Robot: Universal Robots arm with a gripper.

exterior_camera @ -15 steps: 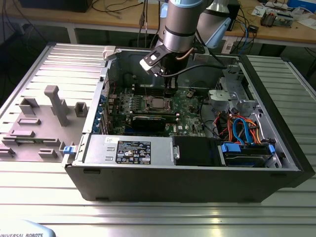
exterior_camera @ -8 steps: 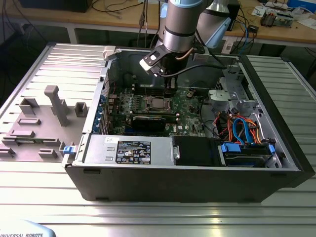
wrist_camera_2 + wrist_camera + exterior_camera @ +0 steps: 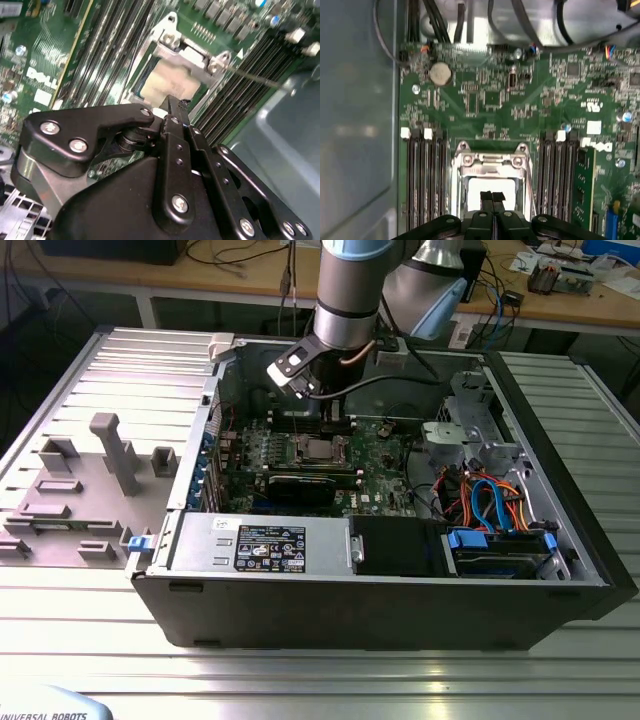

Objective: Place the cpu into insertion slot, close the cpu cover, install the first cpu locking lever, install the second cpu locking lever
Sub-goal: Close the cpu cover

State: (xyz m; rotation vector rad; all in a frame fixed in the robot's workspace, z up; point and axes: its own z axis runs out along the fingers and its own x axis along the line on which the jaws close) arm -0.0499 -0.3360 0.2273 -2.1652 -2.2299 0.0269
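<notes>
Reading the exterior view from its left, I log a grey fixture block (image 3: 95, 475) on the ribbed metal surface (image 3: 300, 680), well apart from the work. Next comes the open computer case (image 3: 575, 585), with a black-and-white label (image 3: 270, 545) on the housing along its near wall. I record that print is present and do not transcribe it. In the upper middle of that frame the arm (image 3: 350, 290) reaches down into the case, above the green board (image 3: 385, 455). At the exterior view's right lie blue and orange cables (image 3: 490, 495).

In the first wrist view the gripper (image 3: 492, 195) hangs over the insertion slot (image 3: 456, 175). Its fingers (image 3: 486, 201) are pressed together with nothing between them. The cpu (image 3: 492, 184) is seated in the slot, silver top up, and the cpu cover (image 3: 490, 170) lies as a frame around it. The fingertips sit at the edge of the chip; whether they touch it I cannot tell. In the second wrist view a thin metal rod (image 3: 250, 77) runs out from one socket corner across the memory slots (image 3: 235, 105). I judge it a locking lever not latched.
</notes>
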